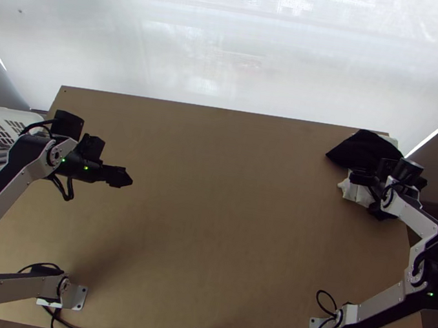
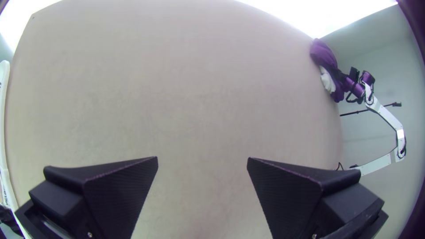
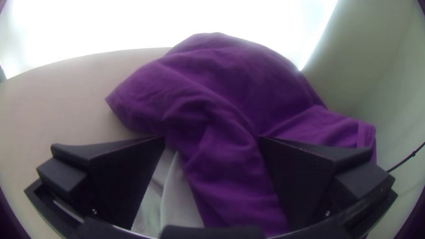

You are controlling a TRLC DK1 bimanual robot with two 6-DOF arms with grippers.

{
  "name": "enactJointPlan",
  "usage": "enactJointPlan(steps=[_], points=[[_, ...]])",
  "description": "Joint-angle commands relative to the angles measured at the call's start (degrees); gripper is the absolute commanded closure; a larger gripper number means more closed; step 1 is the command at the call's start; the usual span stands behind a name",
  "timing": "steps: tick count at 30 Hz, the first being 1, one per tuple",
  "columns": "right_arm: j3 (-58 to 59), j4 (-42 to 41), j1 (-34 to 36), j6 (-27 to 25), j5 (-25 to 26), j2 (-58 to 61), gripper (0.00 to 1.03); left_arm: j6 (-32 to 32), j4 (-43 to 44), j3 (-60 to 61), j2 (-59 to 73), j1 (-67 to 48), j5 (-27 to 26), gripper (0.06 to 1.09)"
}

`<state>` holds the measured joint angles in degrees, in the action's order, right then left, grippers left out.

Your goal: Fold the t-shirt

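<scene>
1 bunched tee [image 3: 230, 97], prob. light/limp; pinch hem [image 3: 366, 132]; R gripper [image 3: 211, 137] open over tee, L gripper [image 2: 202, 158] open, well apart.

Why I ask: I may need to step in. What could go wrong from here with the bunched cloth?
The purple cloth seems to overhang the far right corner of the table, so it might slip off. The right gripper is open at it, with pale cloth alongside, so closing could pinch both. The left gripper is far across, so a one-handed pull may bunch it further.
</scene>
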<state>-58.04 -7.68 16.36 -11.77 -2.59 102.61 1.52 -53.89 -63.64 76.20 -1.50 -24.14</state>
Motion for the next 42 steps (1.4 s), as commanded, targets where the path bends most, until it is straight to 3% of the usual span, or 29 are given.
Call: enactJointPlan(steps=[1, 5, 14, 17, 20, 22, 24, 25, 30, 34, 37, 42], points=[[-0.32, -0.14, -0.63, -0.01, -0.13, -7.86, 0.05, -0.11, -0.08, 0.18, -3.08, 0.09, 0.23, 0.1], [-5.42, 2.5, -3.62, 0.43, -0.31, -14.45, 0.05, -0.55, 2.82, 0.44, -7.91, 0.18, 4.1, 0.1], [-4.71, 3.29, -13.64, 0.96, 0.13, -30.89, 0.05, -0.64, 12.84, 6.16, -20.48, 1.32, 20.63, 0.1], [-0.67, 8.39, -18.38, 1.57, 0.92, -34.67, 0.05, 1.12, 13.9, 10.46, -24.61, 1.32, 21.33, 0.1], [8.03, 3.9, -19.79, 11.95, 3.73, -40.29, 0.05, 2.35, 13.9, 14.51, -27.51, 0.88, 21.24, 0.1], [14.01, 1.97, -21.72, 10.8, 5.58, -45.48, 0.05, 2.26, 11.09, 16.26, -28.04, 0.18, 21.24, 0.1], [18.23, 2.5, -24.62, 4.3, 7.6, -49.26, 0.05, 0.94, 10.12, 17.76, -29.01, 0.18, 21.24, 0.1], [20.51, 3.55, -26.73, 3.68, 9.36, -51.19, 0.05, 0.15, 10.47, 18.55, -30.15, 0.88, 21.24, 0.1], [33.78, 1.71, -30.6, 13.09, 13.22, -66.04, 0.05, -0.64, 15.04, 22.5, -37.8, 1.94, 28.62, 0.1], [43.36, 1.71, -33.85, 13.53, 13.49, -81.43, 0.05, -0.02, 16.97, 27.95, -45.35, 2.55, 31.26, 0.1], [50.83, 6.28, -33.67, 13.09, 13.58, -102.96, 0.05, 0.06, 17.41, 32.96, -49.92, 2.64, 31.35, 0.1], [51.63, 10.67, -33.32, 14.76, 13.84, -102.87, 0.05, -0.29, 23.57, 39.2, -50.72, 2.73, 31.08, 0.1]])
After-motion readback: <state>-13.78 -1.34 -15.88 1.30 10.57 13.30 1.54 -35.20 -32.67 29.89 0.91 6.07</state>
